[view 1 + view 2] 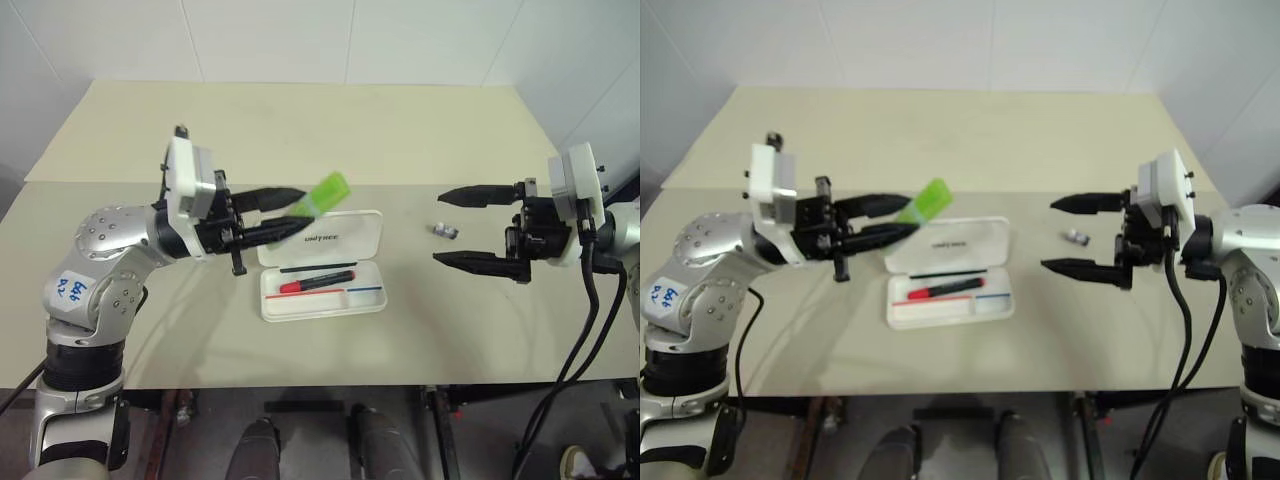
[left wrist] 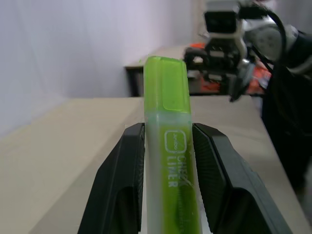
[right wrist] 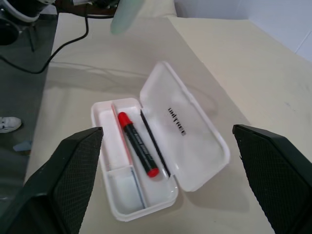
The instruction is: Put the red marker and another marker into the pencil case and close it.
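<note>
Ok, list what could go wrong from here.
1. The left gripper holds the green marker by its lower half, tilted above the pencil case; released from there, it may bounce off the open lid or out of the tray.
2. The red marker already fills the tray's middle, so the green one might land across it and block closing.

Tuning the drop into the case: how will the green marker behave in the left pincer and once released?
The green marker is probably stiff and light: it juts well past the left pincer without sagging. Its smooth barrel, squeezed between just two pads, might slip or pivot. Once dropped into the pencil case beside the red marker, it may shift a little, though the walls should stop it.
</note>
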`<state>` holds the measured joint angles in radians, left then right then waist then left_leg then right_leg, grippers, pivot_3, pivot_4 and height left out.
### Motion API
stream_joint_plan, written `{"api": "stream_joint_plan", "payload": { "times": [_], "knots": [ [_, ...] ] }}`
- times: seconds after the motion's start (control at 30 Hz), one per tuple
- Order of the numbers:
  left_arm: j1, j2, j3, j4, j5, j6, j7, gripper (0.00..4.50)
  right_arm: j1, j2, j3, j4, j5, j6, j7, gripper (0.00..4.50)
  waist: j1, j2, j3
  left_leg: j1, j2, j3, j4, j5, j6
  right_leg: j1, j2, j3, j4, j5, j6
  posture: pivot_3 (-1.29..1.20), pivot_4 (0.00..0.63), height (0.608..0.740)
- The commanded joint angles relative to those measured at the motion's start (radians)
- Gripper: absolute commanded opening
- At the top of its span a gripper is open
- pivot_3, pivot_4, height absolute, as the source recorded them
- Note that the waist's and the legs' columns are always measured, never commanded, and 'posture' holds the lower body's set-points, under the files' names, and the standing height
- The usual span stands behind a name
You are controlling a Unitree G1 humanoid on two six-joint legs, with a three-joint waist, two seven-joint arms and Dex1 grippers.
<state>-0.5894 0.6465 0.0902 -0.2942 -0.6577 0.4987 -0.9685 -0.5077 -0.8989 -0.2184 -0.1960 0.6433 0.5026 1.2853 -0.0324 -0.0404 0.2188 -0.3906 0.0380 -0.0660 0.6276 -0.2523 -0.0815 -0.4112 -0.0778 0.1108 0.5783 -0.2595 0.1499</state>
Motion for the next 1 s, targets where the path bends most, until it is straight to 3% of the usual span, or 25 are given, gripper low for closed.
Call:
{"api": "stream_joint_plan", "payload": {
  "times": [0.03,0.63,1.0],
  "knots": [
    [-0.029,0.02,-0.041,0.031,0.039,-0.018,-0.042,1.07,0.025,-0.025,-0.061,-0.063,0.033,0.007,-0.032,4.5,0.0,0.0,0.0,0.0,0.0,0.0,0.0,0.0,0.0,0.0,0.0,0.0,0.0,0.0,0.0,0.0,0.15,0.74],
    [0.106,0.12,-0.273,0.067,0.301,-0.158,-0.209,1.07,0.157,-0.002,-0.101,-0.207,0.091,0.028,-0.174,4.5,0.001,0.001,0.0,0.0,0.0,0.0,0.001,0.0,0.0,-0.002,0.0,0.001,0.004,-0.003,-0.001,0.0,0.15,0.74],
    [0.05,0.065,-0.319,0.153,0.388,-0.23,-0.228,1.07,0.205,-0.002,-0.114,-0.266,0.139,0.048,-0.244,4.5,0.002,0.001,0.0,0.0,0.0,0.0,0.001,0.0,0.001,-0.002,0.0,0.0,0.004,-0.003,-0.001,0.0,0.15,0.74]
  ]
}}
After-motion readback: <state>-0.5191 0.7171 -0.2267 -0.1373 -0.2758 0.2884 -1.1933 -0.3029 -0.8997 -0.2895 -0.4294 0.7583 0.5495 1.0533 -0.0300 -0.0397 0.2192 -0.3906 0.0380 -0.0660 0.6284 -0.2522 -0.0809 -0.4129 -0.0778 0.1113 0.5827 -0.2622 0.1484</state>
